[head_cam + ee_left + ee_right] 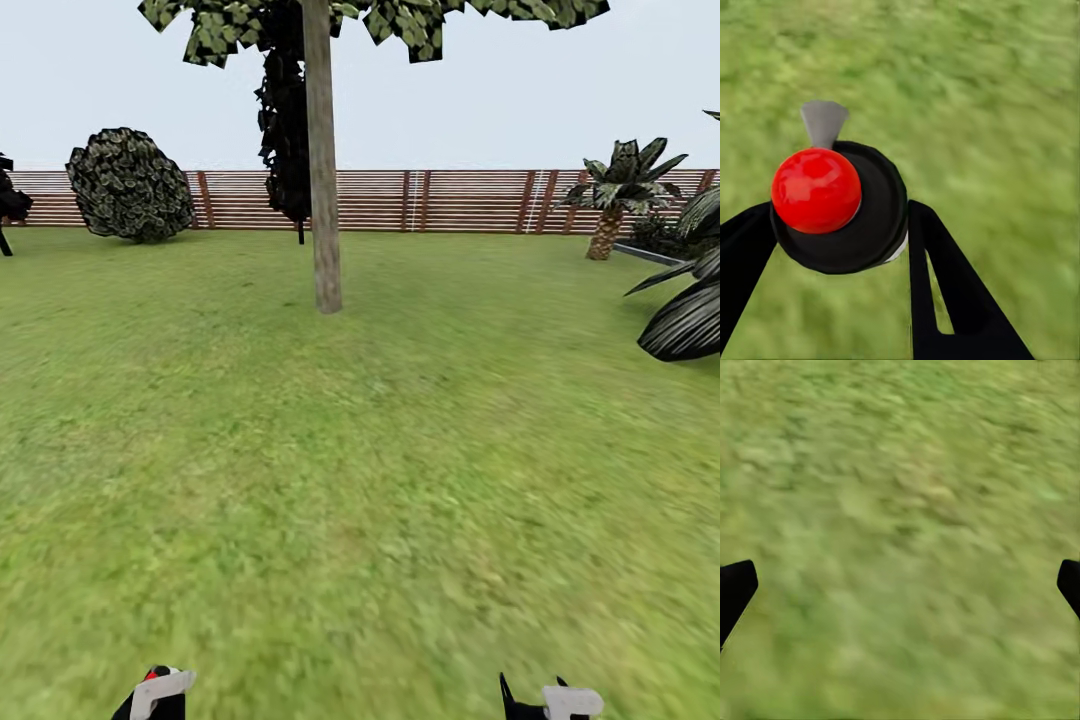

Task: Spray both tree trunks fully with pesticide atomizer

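So the left hand [840, 225] has its black fingers clamped round the pesticide atomizer [832, 202], red knob and grey nozzle poking out over the grass [360, 480]. Right hand [900, 577] is spread wide, holding nothing. Further out one tree trunk [323, 180] stands mid-lawn, with the slatted fence [470, 200] behind it.
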Robot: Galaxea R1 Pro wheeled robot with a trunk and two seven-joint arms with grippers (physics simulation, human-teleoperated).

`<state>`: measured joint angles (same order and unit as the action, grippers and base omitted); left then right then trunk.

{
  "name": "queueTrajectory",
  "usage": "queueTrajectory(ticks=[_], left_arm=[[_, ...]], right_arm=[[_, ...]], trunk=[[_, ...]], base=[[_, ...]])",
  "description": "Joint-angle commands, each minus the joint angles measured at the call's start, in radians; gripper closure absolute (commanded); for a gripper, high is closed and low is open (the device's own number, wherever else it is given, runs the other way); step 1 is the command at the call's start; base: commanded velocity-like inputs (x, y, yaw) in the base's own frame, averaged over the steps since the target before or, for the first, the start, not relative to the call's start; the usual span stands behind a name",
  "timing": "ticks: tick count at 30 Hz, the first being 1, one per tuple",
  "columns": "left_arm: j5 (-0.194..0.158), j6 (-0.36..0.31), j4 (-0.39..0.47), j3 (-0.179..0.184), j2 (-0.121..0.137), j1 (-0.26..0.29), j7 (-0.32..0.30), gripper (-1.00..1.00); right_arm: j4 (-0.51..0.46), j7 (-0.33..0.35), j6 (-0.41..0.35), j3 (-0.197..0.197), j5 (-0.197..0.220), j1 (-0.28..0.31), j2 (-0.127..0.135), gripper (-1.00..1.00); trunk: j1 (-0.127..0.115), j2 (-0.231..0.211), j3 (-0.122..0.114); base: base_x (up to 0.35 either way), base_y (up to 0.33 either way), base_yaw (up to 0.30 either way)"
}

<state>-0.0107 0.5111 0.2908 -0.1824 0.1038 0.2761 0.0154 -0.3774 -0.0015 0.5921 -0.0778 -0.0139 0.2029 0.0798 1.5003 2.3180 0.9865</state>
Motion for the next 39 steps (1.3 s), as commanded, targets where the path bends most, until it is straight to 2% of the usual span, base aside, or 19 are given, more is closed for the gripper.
queueTrajectory(ticks=[1,39], left_arm=[[0.000,0.000,0.000,0.000,0.000,0.000,0.000,1.00],[0.000,0.000,0.001,0.000,0.001,0.000,0.000,1.00]], right_arm=[[0.000,0.000,0.000,0.000,0.000,0.000,0.000,-1.00],[-0.002,0.001,0.000,-0.002,0.000,0.000,0.002,-1.00]], trunk=[[0.000,0.000,0.000],[0.000,0.000,0.001]], base=[[0.338,0.000,0.000],[0.338,0.000,0.000]])
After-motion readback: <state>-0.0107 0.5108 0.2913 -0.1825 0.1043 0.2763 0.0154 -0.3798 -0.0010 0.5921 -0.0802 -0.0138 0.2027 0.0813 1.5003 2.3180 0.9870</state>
